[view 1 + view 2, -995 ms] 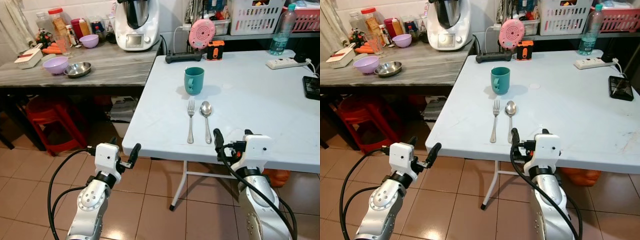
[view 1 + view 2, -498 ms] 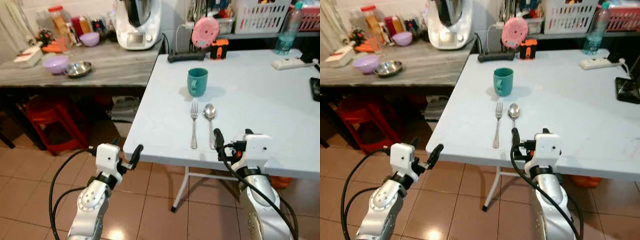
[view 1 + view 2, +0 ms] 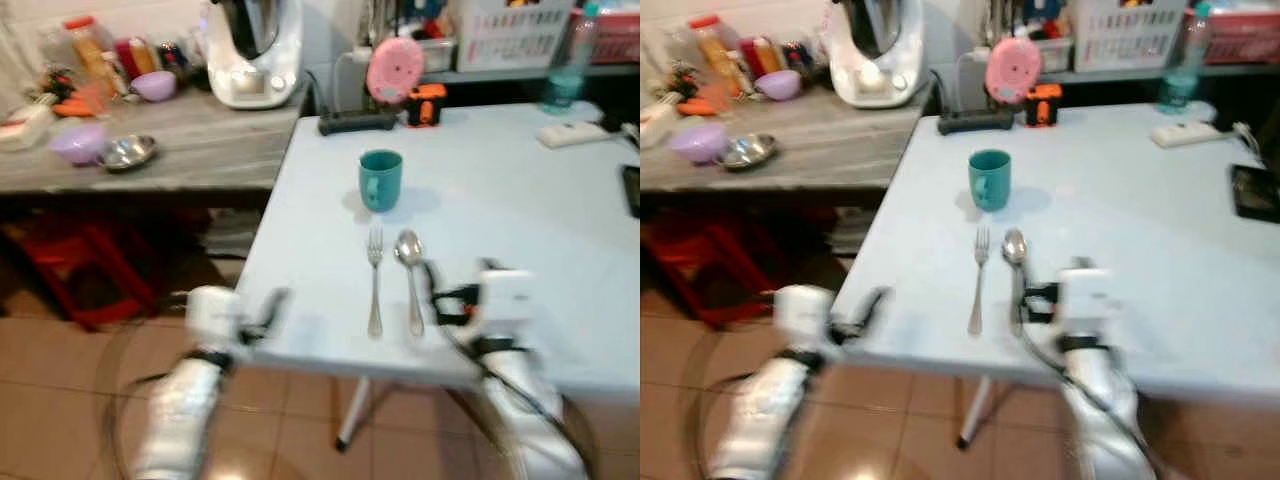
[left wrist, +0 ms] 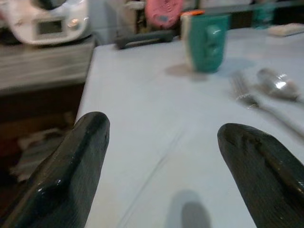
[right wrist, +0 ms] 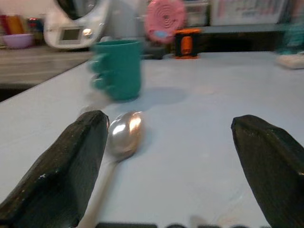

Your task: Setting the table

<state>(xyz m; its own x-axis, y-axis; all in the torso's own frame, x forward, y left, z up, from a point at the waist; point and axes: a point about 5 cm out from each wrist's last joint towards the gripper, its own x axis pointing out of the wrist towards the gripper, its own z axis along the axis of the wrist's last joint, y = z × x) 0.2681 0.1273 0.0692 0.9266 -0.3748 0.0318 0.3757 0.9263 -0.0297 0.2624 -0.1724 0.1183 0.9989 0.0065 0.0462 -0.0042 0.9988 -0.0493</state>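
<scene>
The picture is blurred by motion. A teal mug (image 3: 381, 179) stands upright on the white table (image 3: 520, 200). In front of it a fork (image 3: 375, 280) and a spoon (image 3: 410, 275) lie side by side, handles toward me. My right gripper (image 3: 458, 285) is open over the table's front edge, just right of the spoon's handle. In the right wrist view the spoon (image 5: 124, 130) lies by one finger, with the mug (image 5: 118, 69) beyond. My left gripper (image 3: 268, 308) is open at the table's front left corner; its wrist view looks across the tabletop to the mug (image 4: 206, 42).
To the left is a wooden counter with a purple bowl (image 3: 78, 143), a steel bowl (image 3: 128, 152) and a kitchen machine (image 3: 250, 50). A red stool (image 3: 80, 270) stands under it. A pink round gadget (image 3: 395, 70), a power strip (image 3: 570, 133) and a bottle (image 3: 562, 75) line the table's far side.
The whole picture has shifted and blurred, so the camera is moving. The table's front edge is nearer, and both grippers now reach over it, the right one alongside the spoon's handle.
</scene>
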